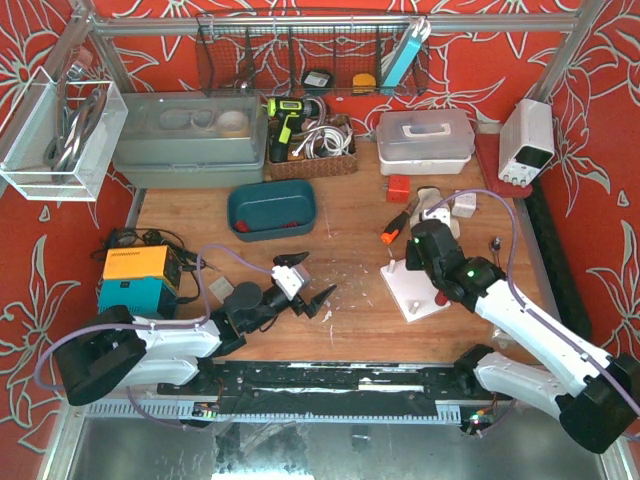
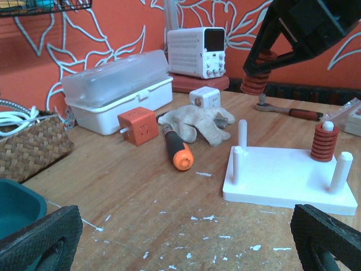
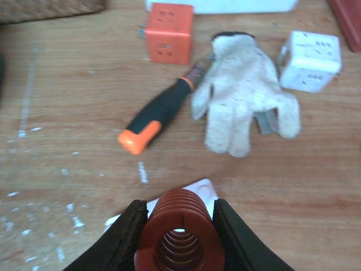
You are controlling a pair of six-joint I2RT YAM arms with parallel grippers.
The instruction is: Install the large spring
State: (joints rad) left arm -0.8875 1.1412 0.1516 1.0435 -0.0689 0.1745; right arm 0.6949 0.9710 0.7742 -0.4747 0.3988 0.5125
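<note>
Red walls with white flower outlines close in a wooden desk, its top flecked with white scuffs. The large spring, a dark red coil, hangs in the air, clamped between the two fingers of the right gripper. From the right wrist view I look straight down its bore, and a corner of the white peg base shows just beyond it. So the spring is picked up and carried to the base but is not on a peg yet. I would call the job a bit past halfway.

What is left is to line the coil over a bare peg, lower it and let go. A smaller spring already sits on one peg, and three others stand bare. The back peg looks nearest under the coil, though I can't tell how well they line up.

The left gripper has its fingers spread wide and holds nothing, raised over the desk, well to the left of the base.

Beyond the base lie a screwdriver with an orange-tipped handle and a pale work glove (touching, or nearly). An orange cube and a white cube lie behind them. Farther back stand a white lidded box and a white power supply; a teal tray is off to the left.
</note>
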